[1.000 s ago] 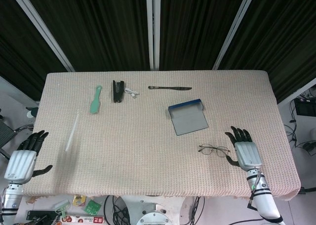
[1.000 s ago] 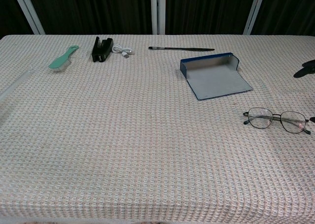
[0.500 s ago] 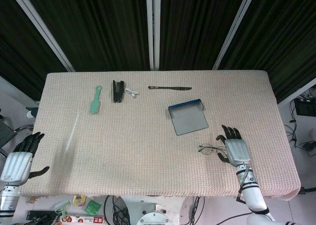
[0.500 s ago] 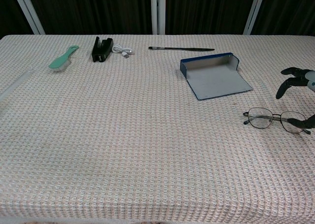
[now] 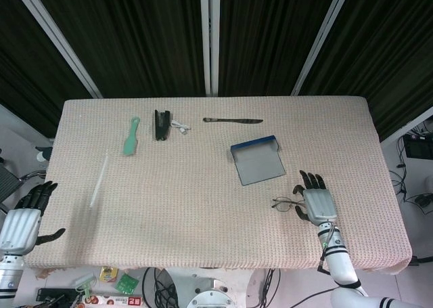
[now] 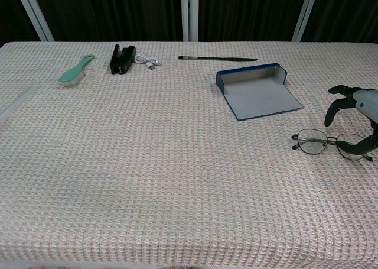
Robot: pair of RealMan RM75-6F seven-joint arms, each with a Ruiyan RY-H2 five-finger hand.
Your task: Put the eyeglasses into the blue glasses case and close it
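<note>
Thin-framed eyeglasses (image 5: pixel 287 203) (image 6: pixel 323 143) lie on the cloth near the front right. The blue glasses case (image 5: pixel 256 160) (image 6: pixel 257 91) lies open just behind them, its grey inside showing. My right hand (image 5: pixel 316 198) (image 6: pixel 357 106) hovers over the right part of the glasses with its fingers spread, holding nothing; its thumb reaches down beside the right lens. My left hand (image 5: pixel 23 215) hangs past the table's front left corner, fingers apart and empty; the chest view does not show it.
Along the back of the table lie a green brush (image 5: pixel 130 137), a black stapler (image 5: pixel 161 124), a small white cable (image 5: pixel 180 126) and a dark pen (image 5: pixel 233 120). A clear plastic tube (image 5: pixel 99 180) lies at the left. The table edge (image 5: pixel 379 152) is near my right hand.
My right hand has moved left and forward from the table's right edge until it is over the glasses. The left hand drifted slightly left.
</note>
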